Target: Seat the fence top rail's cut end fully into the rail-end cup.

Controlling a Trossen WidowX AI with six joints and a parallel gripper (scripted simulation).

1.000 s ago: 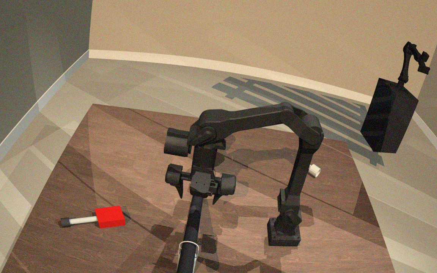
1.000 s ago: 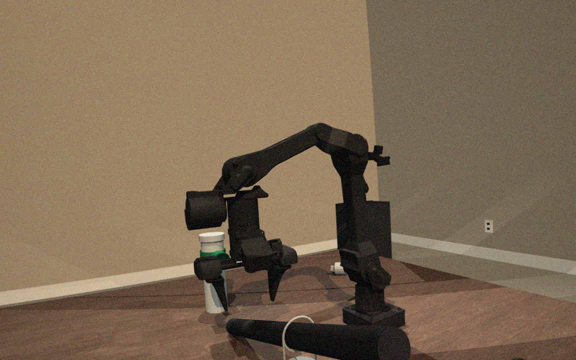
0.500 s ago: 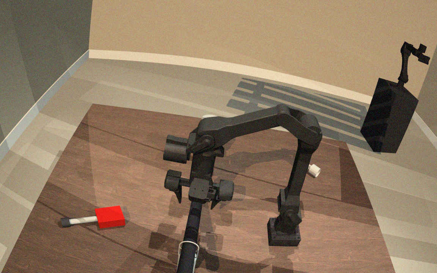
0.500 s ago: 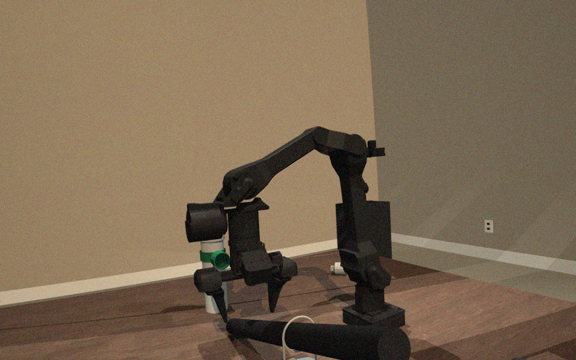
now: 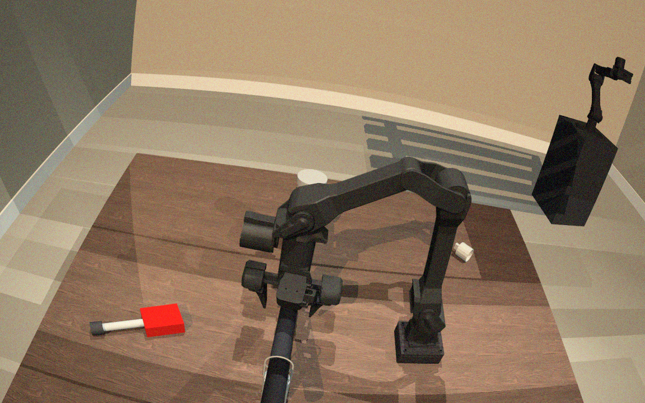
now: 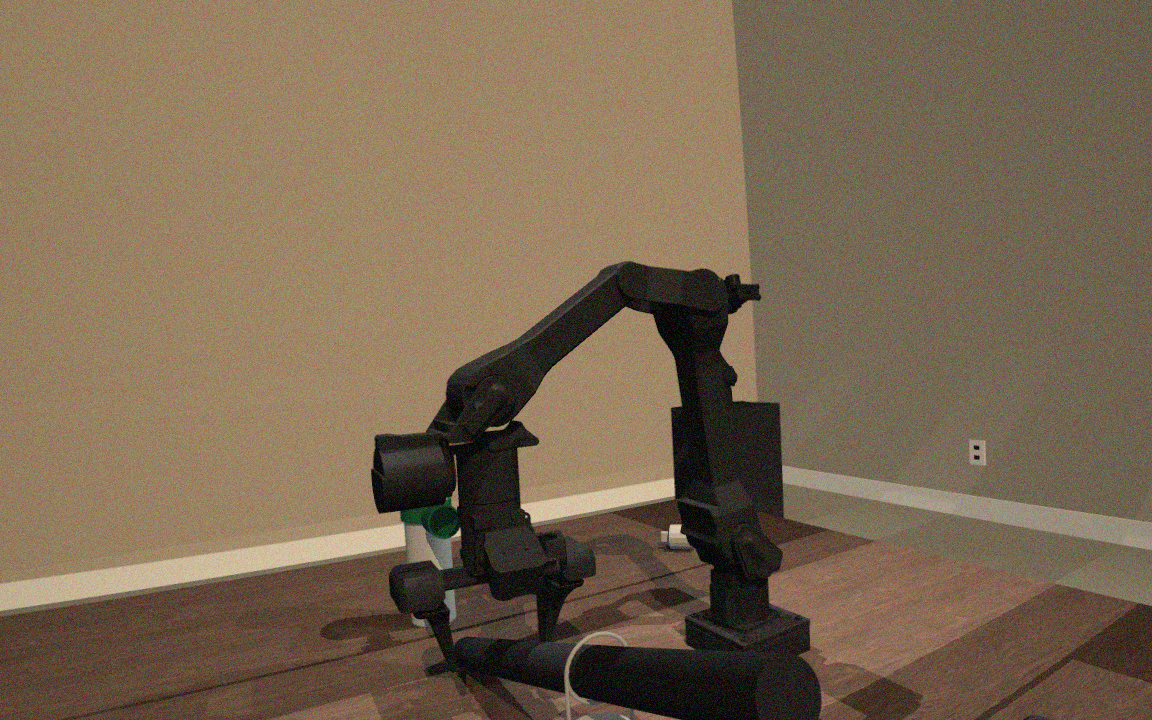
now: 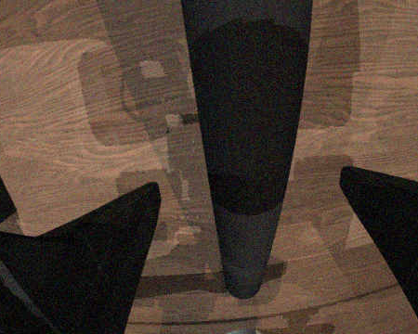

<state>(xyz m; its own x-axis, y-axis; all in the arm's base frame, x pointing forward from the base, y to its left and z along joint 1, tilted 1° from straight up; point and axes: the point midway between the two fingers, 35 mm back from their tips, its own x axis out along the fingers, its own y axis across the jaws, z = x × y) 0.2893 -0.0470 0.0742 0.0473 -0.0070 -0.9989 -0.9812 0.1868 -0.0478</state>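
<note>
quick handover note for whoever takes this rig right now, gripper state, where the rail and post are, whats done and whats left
Gripper: open, holding nothing, lowered so its fingers straddle the rail near its cut end.
Rail: dark tube lying on the floor, running through the white loop cap.
Post: white, upright beyond the rail's cut end, with the green brace band high on it; the end cup is not clearly visible.
Done: approach and alignment over the rail.
Left: close on the rail, push its cut end fully into the cup, keep the band high, release and back clear.
</note>
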